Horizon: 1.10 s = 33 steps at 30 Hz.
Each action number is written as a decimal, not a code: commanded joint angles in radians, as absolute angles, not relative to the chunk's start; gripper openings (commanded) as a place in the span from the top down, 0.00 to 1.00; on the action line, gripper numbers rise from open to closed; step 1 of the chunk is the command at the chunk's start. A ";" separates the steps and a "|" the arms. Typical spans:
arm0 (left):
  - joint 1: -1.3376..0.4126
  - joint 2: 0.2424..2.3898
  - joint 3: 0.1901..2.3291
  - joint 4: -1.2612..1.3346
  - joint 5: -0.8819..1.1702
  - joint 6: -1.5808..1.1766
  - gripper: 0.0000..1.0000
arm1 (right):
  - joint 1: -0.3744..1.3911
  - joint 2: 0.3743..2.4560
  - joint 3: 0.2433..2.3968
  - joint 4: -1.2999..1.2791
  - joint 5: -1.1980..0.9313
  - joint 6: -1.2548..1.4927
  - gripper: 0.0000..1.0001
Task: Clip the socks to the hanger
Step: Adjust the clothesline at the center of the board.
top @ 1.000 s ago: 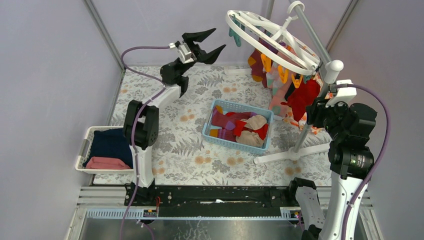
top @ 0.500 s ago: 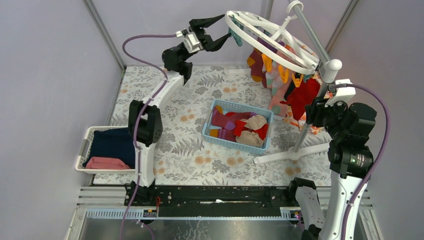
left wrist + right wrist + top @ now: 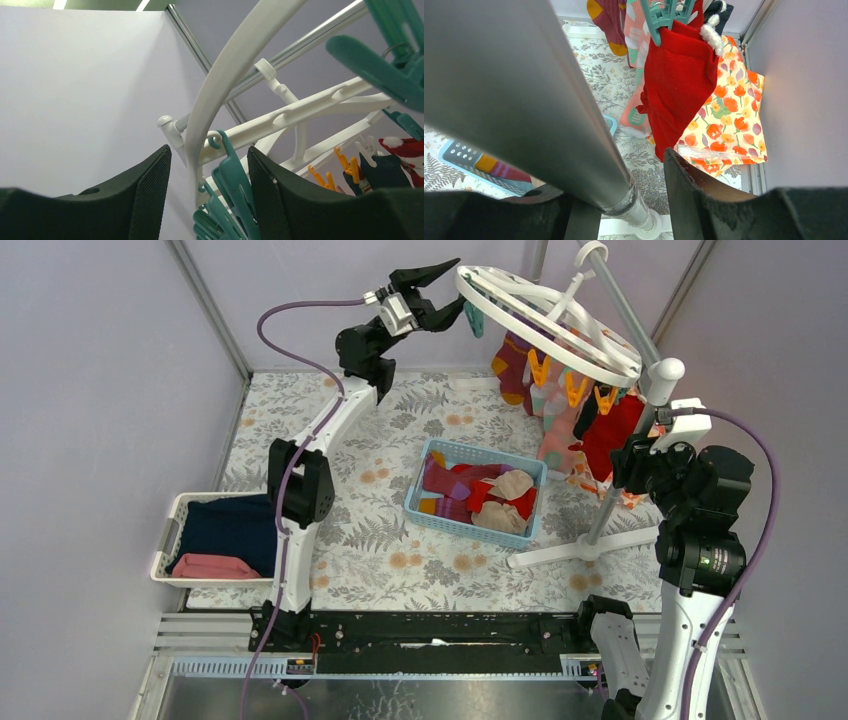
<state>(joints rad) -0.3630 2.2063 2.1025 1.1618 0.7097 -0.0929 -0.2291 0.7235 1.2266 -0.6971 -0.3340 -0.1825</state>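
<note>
Straddling the rim of the hanger (image 3: pixel 220 85) at its left end with the left gripper (image 3: pixel 458 284) spread apart, likely to turn it; bracketing the rack pole (image 3: pixel 524 85) at three o'clock with the right gripper (image 3: pixel 609 175), clamp unclear.

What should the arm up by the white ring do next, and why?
Probably close the left gripper gently. Its fingers stand on either side of the hanger rim and a teal clip hanging from it, with gaps showing, so it seems lined up to take hold there. No sock is in it.
</note>
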 commanded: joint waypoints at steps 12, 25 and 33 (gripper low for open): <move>-0.348 2.223 2.203 1.172 0.863 -0.181 0.69 | -0.230 0.726 1.207 -0.683 -0.329 -0.278 0.49; -0.311 1.985 1.874 1.340 0.818 -0.154 1.00 | -0.230 0.762 1.204 -0.603 -0.250 -0.262 0.57; -0.283 1.844 1.716 1.398 0.808 -0.131 1.00 | -0.230 0.833 1.252 -0.571 -0.283 -0.256 0.64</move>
